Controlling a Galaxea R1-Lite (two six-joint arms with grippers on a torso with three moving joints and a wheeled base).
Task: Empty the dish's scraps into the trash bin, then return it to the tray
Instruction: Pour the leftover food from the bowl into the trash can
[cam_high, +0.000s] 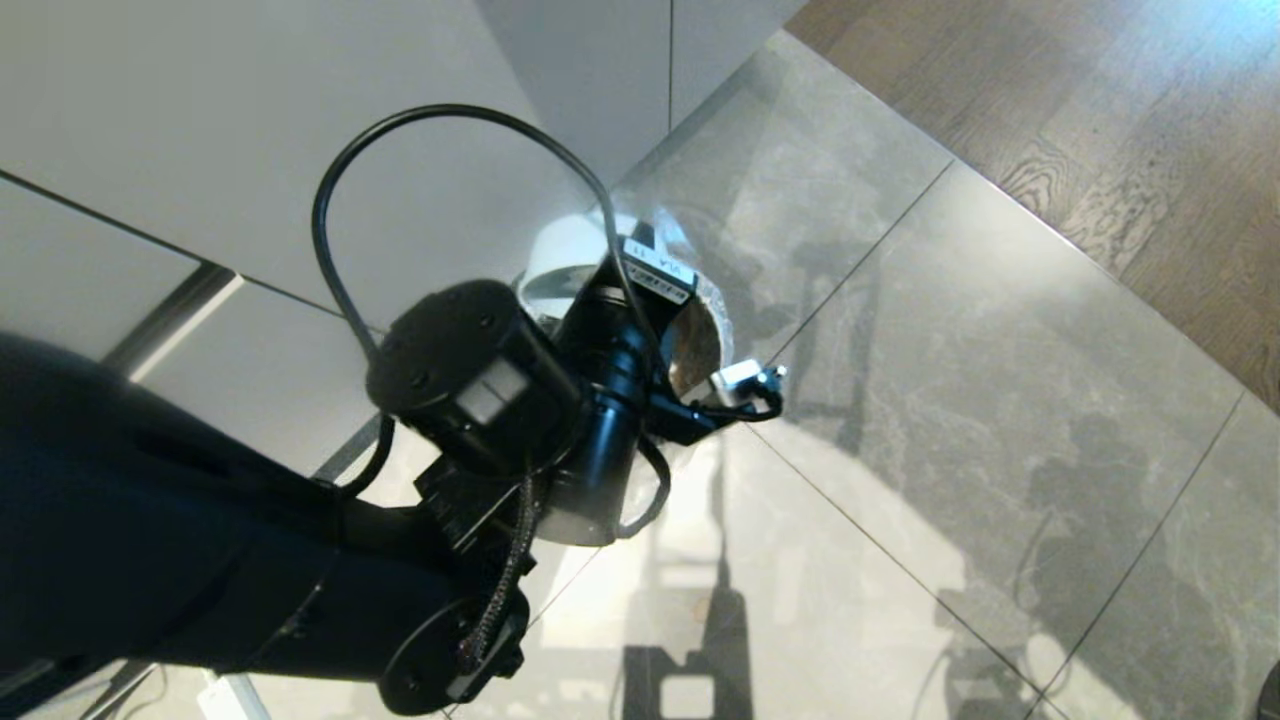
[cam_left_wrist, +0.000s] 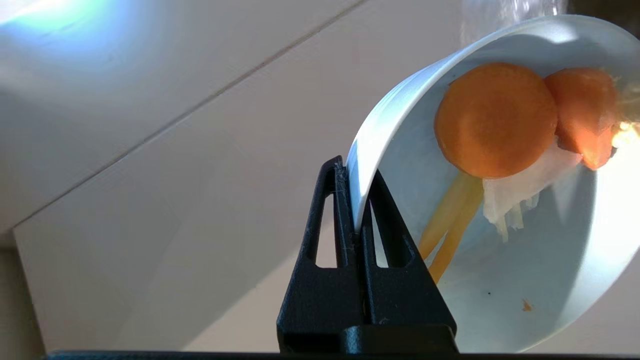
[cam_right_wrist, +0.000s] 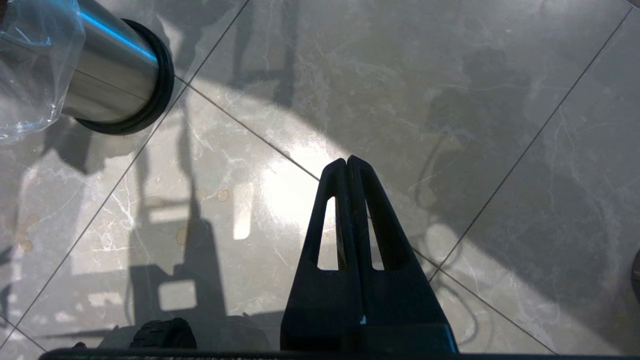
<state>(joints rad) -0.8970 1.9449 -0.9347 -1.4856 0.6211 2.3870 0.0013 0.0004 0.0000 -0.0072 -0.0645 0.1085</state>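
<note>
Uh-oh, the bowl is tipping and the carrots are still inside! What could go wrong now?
1. The left gripper pinches only the thin rim of the dish, so the tilted dish might slip out.
2. The scraps cling to the dish's wall and may stay stuck.
3. In the head view the arm hides much of the trash bin, so some bits might land on the floor.

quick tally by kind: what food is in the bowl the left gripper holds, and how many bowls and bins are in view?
Round carrot slices: 2
Thin carrot sticks: 2
Pale shredded vegetable clump: 1
White bowl, rim pinched by the left gripper: 1
Metal trash bin with clear bag: 1
Total: 7
</note>
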